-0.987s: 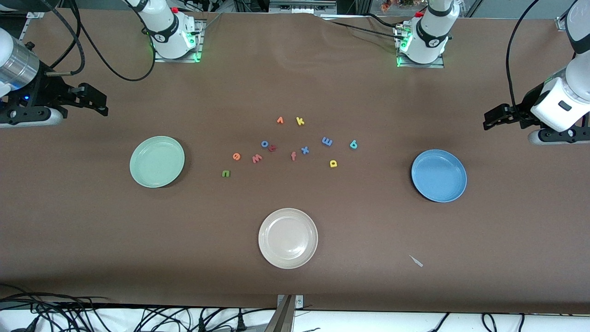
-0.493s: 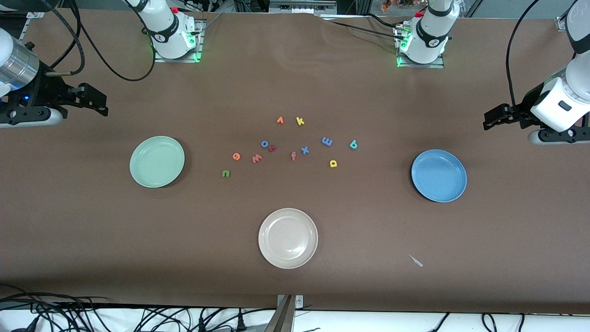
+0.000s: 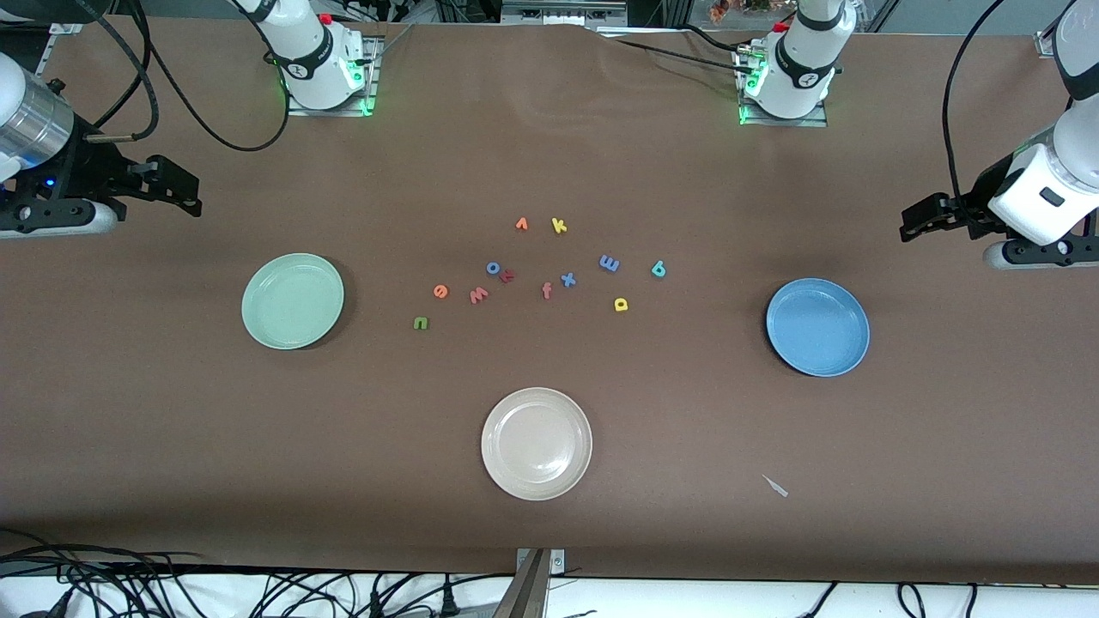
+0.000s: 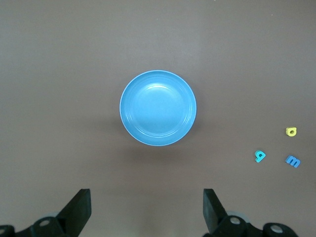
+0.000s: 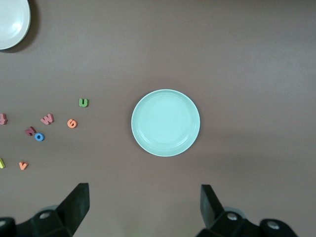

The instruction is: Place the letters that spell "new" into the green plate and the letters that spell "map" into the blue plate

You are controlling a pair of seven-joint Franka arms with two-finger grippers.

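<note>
The green plate (image 3: 293, 300) lies toward the right arm's end of the table, the blue plate (image 3: 817, 327) toward the left arm's end. Between them lie the green "n" (image 3: 421, 323), orange "e" (image 3: 440, 292) and red-pink "w" (image 3: 478, 295), then the blue "m" (image 3: 609, 263), teal looped letter (image 3: 658, 269) and yellow looped letter (image 3: 621, 304). My right gripper (image 3: 180, 184) hangs open and empty over bare cloth near the green plate (image 5: 166, 123). My left gripper (image 3: 917, 219) hangs open and empty over bare cloth near the blue plate (image 4: 158, 108).
A cream-white plate (image 3: 537, 443) sits nearer the front camera than the letters. Among the letters lie an orange "v" (image 3: 521, 224), yellow "k" (image 3: 559, 226), blue "o" (image 3: 494, 268), blue "x" (image 3: 567, 279) and reddish "f" (image 3: 547, 291). A pale scrap (image 3: 776, 486) lies near the table's front edge.
</note>
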